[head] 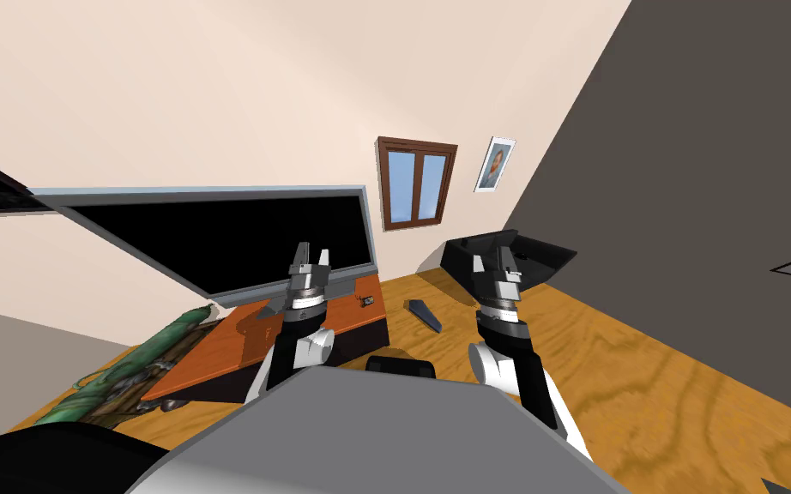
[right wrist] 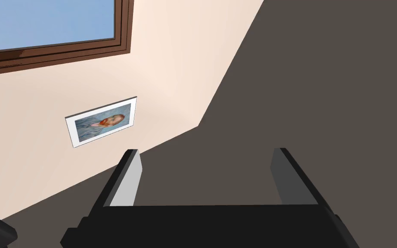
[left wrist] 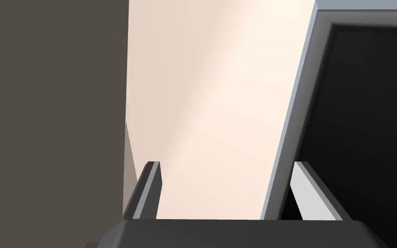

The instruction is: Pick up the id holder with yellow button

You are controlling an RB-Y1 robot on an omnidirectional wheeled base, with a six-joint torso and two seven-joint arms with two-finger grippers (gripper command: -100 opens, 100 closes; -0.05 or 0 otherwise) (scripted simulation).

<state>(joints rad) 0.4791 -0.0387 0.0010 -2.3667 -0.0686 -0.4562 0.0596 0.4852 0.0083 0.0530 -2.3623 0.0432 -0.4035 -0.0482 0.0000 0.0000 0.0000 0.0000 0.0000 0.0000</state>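
Table (head: 231,343): low, with an orange-brown top and a dark front. It stands on the floor (head: 643,386) before the cream wall (head: 214,86).
TV (head: 214,240): a wide black screen in a grey frame, at the back of the table. In our left wrist view its frame edge runs beside 1 finger.
Floor: wood-grained, yellow-brown.
Seat (head: 522,253): black and angular, near the corner where the cream wall meets the dark grey wall (head: 711,171).
Left gripper (head: 312,254): we hold it raised and pointing up, above the table and in front of the TV's lower edge. Its 2 fingers stand apart with nothing between them.
Right gripper (head: 508,262): we hold it raised too, out to the right over the floor and in front of the seat. Its 2 fingers are spread wide and grip nothing.
Id holder (head: 366,300): we take the small dark thing on the table's right end for it. It lies just below the TV's lower right corner, near the table's front edge, to the right of our left gripper and apart from it. It is too small for us to tell its button's colour.
Wedge (head: 425,314): a flat dark piece on the floor just right of the table, between our 2 arms.
Plant (head: 141,364): a green, leafy mass lying at the table's left end.
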